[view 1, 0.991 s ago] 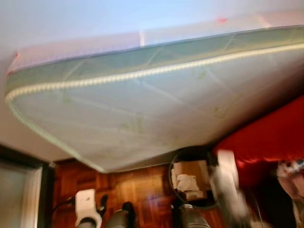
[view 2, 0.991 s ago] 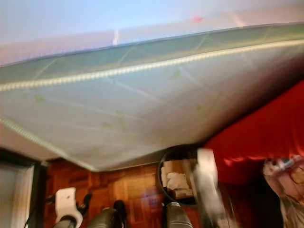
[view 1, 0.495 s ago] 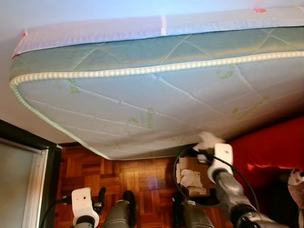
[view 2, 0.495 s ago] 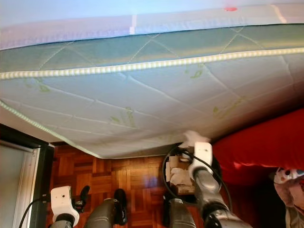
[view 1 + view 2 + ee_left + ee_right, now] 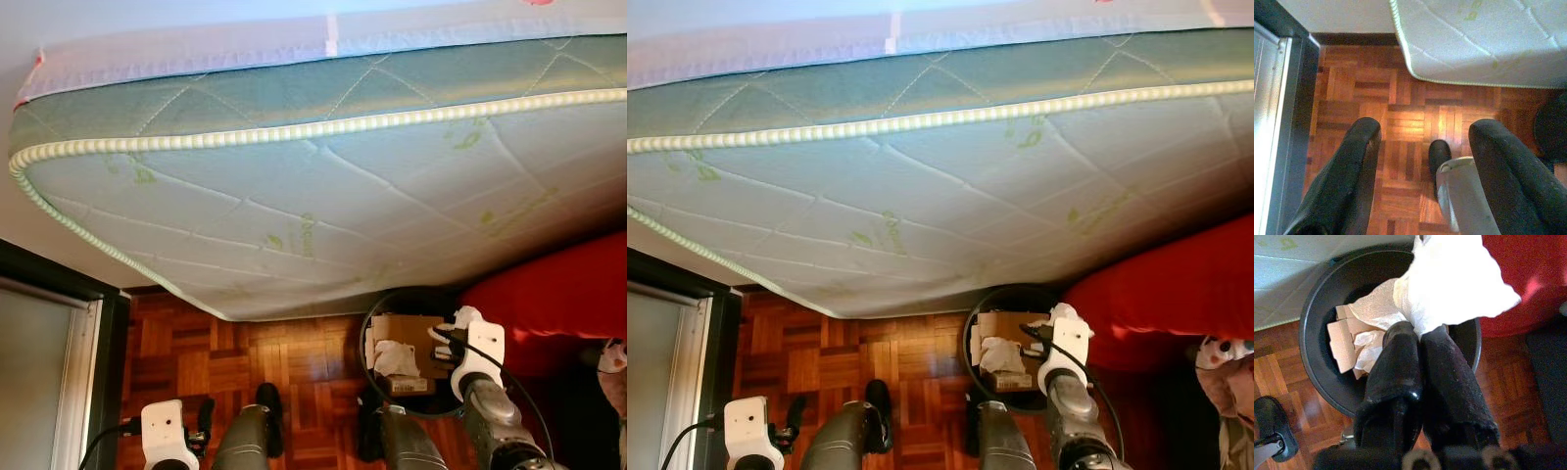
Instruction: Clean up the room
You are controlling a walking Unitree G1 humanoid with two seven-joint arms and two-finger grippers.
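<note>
Right gripper (image 5: 1420,335), fingers pressed together on a crumpled white tissue (image 5: 1452,281), held above the open black bin (image 5: 1315,308). Inside the bin, cardboard scraps (image 5: 1341,340) and more white paper (image 5: 1369,345). Left gripper (image 5: 1422,161), fingers spread and holding nothing, high over the parquet floor (image 5: 1400,112). Behind the bin, a quilted mattress (image 5: 323,196) leaning against the wall; beside it, red fabric (image 5: 558,294); at far left, a dark door frame (image 5: 108,333).

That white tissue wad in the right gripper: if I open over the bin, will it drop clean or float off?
The tissue looks crumpled, soft and very light, so it will probably fall slowly. The right gripper holds it above the bin, so it should land inside. A thin fold may cling to the fingers.
</note>
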